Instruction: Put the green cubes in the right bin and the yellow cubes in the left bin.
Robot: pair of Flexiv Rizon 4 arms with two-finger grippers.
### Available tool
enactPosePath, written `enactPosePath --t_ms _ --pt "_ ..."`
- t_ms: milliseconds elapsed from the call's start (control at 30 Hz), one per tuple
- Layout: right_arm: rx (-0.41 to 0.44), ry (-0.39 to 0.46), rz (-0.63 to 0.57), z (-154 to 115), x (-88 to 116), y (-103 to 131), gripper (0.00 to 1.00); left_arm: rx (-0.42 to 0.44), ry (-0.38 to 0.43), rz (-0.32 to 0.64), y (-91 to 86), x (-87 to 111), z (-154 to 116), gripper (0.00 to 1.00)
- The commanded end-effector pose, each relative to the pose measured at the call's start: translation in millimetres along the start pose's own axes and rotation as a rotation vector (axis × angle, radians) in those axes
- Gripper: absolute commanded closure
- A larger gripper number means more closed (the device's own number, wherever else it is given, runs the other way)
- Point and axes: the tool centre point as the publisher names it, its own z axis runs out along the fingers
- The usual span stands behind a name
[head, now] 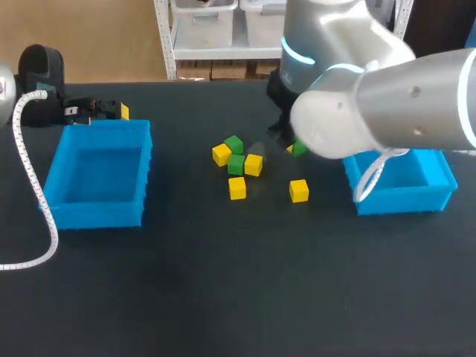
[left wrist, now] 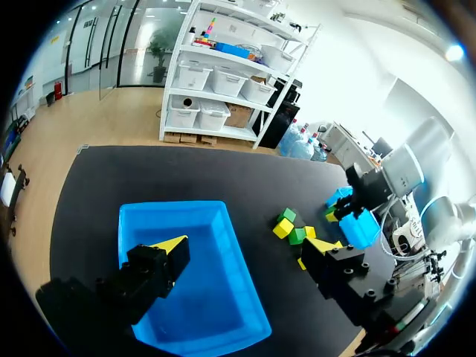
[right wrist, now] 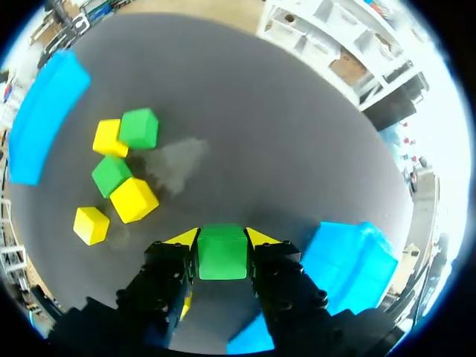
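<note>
My right gripper (right wrist: 222,239) is shut on a green cube (right wrist: 222,254), both yellow tips pressed to its sides. In the head view that cube (head: 300,149) peeks out under my right arm (head: 372,97), left of the right blue bin (head: 405,195). A cluster sits mid-table: two green cubes (head: 233,143) (head: 236,164) and yellow cubes (head: 222,155) (head: 253,164) (head: 237,187). Another yellow cube (head: 299,190) lies alone. My left gripper (left wrist: 245,245) is open and holds nothing, at the far side of the left blue bin (head: 97,212).
A white coiled cable (head: 30,178) trails along the table's left side past the left bin. The right bin (right wrist: 349,256) lies close beside my right gripper. My right arm hides part of the table behind the right bin.
</note>
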Motion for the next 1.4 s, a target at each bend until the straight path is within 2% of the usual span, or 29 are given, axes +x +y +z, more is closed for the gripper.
enactPosePath --t_ms 33,233,400,567,767,867,900,1033,1167,1400 --pt "-0.002 -0.104 0.042 -33 19 -21 1.00 0.014 -0.007 0.003 3.1 1.5 0 0.00" --pt "0.012 -0.172 0.147 -63 30 -58 1.00 0.014 -0.007 0.003 3.1 1.5 0 0.00" --pt "0.028 -0.189 0.237 -74 45 -88 1.00 0.014 -0.007 0.003 3.1 1.5 0 0.00" --pt "0.040 -0.167 0.313 -66 65 -110 1.00 0.014 -0.007 0.003 3.1 1.5 0 0.00" --pt "0.009 -0.098 0.355 -41 85 -115 1.00 0.014 -0.007 0.003 3.1 1.5 0 0.00" --pt "0.006 -0.090 0.360 -36 88 -117 0.36 0.014 -0.007 0.003 3.1 1.5 0 0.00" --pt "0.001 -0.088 0.359 -35 87 -117 0.00 0.014 -0.007 0.003 3.1 1.5 0 0.00" --pt "0.009 -0.097 0.327 -42 77 -120 0.00 0.014 -0.007 0.003 3.1 1.5 0 0.00" --pt "0.015 -0.128 0.252 -57 56 -115 0.00 0.014 -0.007 0.003 3.1 1.5 0 0.00" --pt "-0.019 -0.157 0.051 -82 13 -71 0.00 0.014 -0.007 0.003 3.1 1.5 0 0.00"
